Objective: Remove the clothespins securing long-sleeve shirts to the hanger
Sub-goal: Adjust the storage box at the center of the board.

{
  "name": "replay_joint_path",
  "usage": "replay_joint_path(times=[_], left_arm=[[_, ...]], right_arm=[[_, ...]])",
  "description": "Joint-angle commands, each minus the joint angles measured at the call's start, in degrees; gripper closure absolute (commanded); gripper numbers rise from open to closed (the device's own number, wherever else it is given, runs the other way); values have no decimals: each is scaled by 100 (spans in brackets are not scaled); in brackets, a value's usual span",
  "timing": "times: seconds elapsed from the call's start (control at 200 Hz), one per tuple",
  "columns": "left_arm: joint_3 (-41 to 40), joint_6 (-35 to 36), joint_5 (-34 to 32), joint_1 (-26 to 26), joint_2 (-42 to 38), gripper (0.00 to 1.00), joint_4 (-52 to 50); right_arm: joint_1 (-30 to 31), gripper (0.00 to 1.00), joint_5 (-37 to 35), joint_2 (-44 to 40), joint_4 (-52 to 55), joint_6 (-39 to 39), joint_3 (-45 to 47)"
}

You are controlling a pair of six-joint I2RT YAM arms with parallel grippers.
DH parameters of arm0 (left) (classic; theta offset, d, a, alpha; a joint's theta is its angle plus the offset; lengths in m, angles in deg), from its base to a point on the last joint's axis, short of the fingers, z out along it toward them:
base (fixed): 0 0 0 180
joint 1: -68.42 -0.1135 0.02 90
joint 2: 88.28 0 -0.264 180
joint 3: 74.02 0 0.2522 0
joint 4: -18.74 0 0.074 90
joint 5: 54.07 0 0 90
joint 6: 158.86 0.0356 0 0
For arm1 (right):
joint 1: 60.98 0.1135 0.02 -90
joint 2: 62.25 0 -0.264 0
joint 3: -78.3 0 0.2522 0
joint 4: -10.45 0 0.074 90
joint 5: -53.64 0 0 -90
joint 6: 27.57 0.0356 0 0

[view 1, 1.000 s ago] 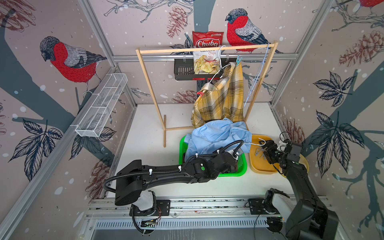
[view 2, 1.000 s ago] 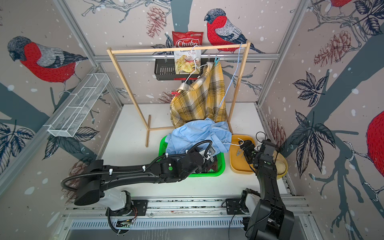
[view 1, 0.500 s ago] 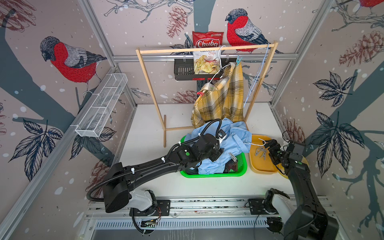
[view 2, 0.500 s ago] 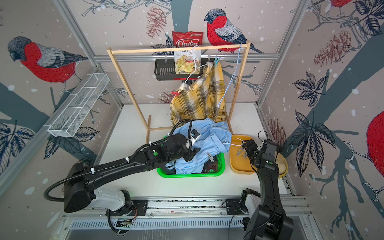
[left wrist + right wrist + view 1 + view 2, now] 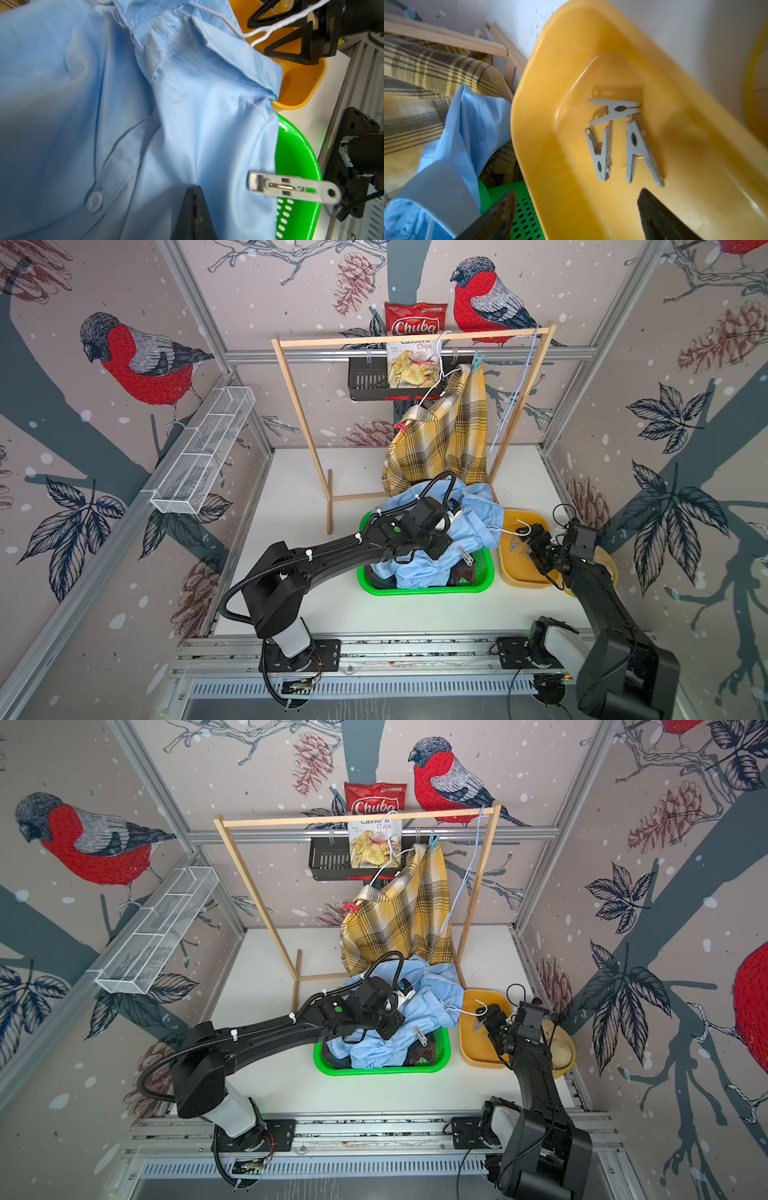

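three clothespins (image 5: 614,110) lie in the yellow tub (image 5: 571,62) near the right hand (image 5: 577,193)

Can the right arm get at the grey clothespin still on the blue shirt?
Probably yes. The grey clothespin juts off the light blue shirt above the green basket, uncovered, and the right gripper, jaws open, hangs over the yellow tub beside it. Only the white hanger wire runs between the jaws.
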Motion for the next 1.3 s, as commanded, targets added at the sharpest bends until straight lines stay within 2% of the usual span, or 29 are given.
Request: replay_joint_path(times=[0.0,0.165,0.34,0.51,0.655,0.8,1.006,1.131,1.296], left_arm=[[-193,-132,-506,-3,-280,100,218],[-570,-368,-1355,-48,-639,100,508],[-476,-608,-1337,-144,-488,100,685],[-416,-735,-924,-155,-280,100,879],[-550,-716,-906,-152,-300,100,956],[-694,-720,-869,-152,-421,100,1030],[-813,-660,-804,-152,-562,100,1088],[-819,-550,-613,-152,-695,100,1095],[-810,-323,269,-152,-930,40,1219]], right_arm=[[406,8,-228,188,-907,160,-72],[891,8,-374,899,-1612,435,-588],[778,9,-496,1529,-1359,474,-839],[379,6,-658,942,-848,379,-423],[-109,3,-1112,377,-160,175,-305],[-500,2,-1427,160,406,139,-610],[-485,2,-1691,-783,606,314,-1141],[-44,3,-1585,-1192,650,201,-1451],[1207,3,-1588,-1206,754,93,-1578]])
